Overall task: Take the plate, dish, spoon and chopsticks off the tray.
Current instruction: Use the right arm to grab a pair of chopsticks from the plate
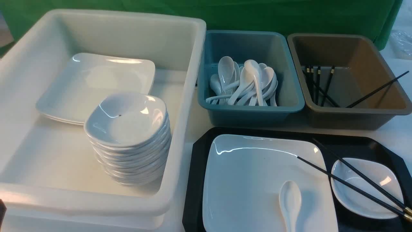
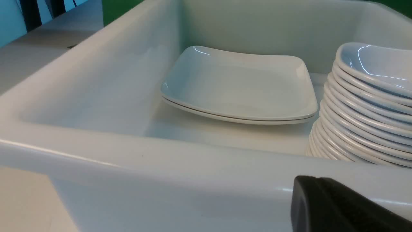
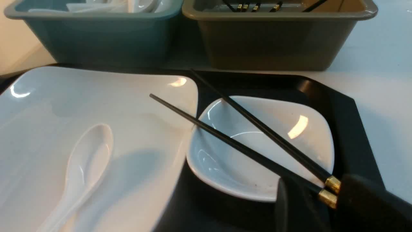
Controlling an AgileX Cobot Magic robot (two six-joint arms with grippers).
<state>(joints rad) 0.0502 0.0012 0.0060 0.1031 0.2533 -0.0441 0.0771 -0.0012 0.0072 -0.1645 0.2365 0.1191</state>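
Note:
The black tray [image 1: 193, 180] lies at the front right. On it rests the large white plate [image 1: 257, 180], with the spoon [image 1: 290, 201] lying near its front edge. To the right of the plate sits the small dish [image 1: 357, 203]. The chopsticks [image 1: 354, 188] lie across the dish, their thin tips over the plate's corner. In the right wrist view my right gripper [image 3: 331, 199] is part open at the chopsticks' [image 3: 244, 149] gold-banded ends, at the near rim of the dish [image 3: 289, 129]. My left gripper [image 2: 309, 183] is shut and empty, outside the tub's near wall.
A deep white tub [image 1: 180, 135] at the left holds stacked plates [image 1: 96, 80] and a tall stack of small dishes [image 1: 128, 135]. Behind the tray stand a teal bin [image 1: 289, 96] holding several spoons and a brown bin [image 1: 399, 96] holding several chopsticks.

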